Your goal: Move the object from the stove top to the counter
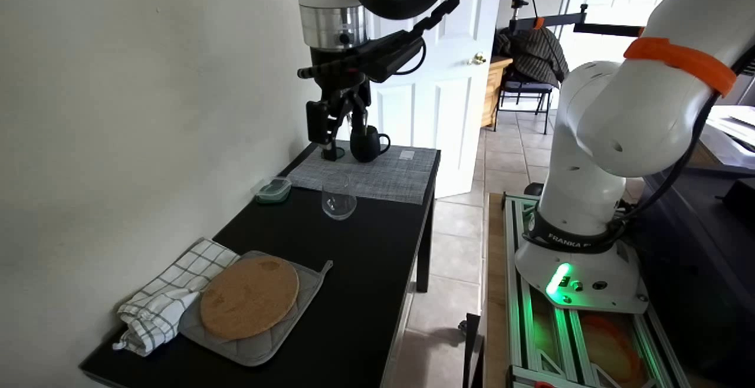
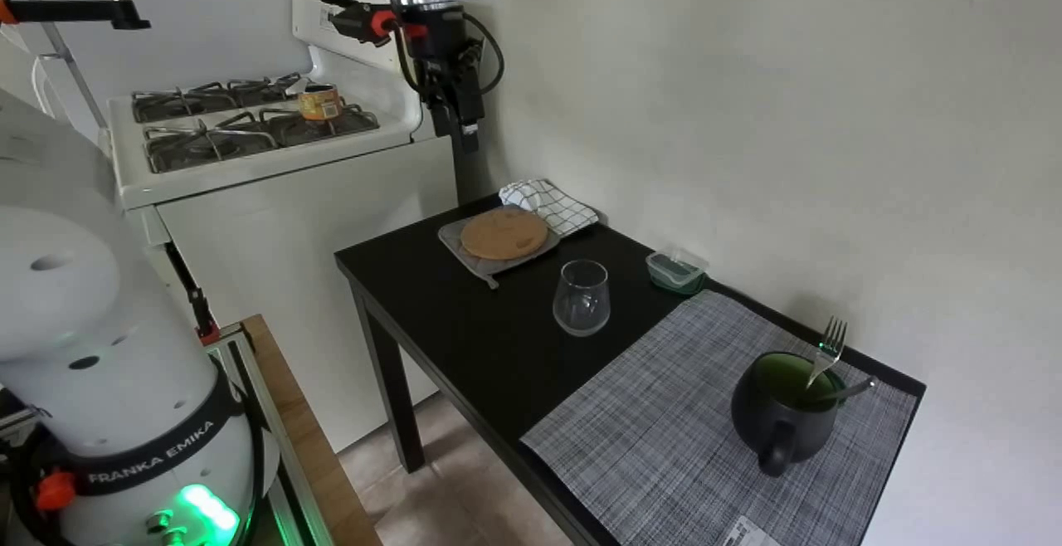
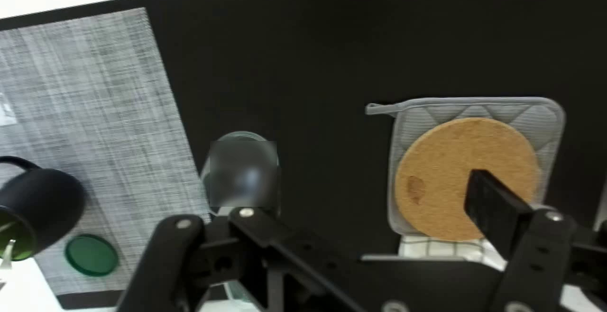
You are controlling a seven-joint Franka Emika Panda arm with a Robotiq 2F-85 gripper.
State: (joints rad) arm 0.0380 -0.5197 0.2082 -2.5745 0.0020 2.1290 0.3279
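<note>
Wrist view: the pincer (image 3: 363, 196) blocks much of the checked towel (image 3: 430, 247); left of it, blur covers the stemless glass (image 3: 243, 173), the edge crops the mug (image 3: 52, 203)! In an exterior view, the can (image 2: 320, 104) left of it: print unreadable!

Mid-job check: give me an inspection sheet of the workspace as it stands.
Surface: black counter, grey placemat over one end.
Job's things: orange-labelled can on the stove top, not yet on the counter.
Clutter: clear glass, black mug holding a fork, green container, green disc, brown disc on grey pot holder, checked cloth.
Gripper: open; nothing seen in its grasp.
Cables: black cable along the arm.
Surroundings: plain wall, white door, chair.
</note>
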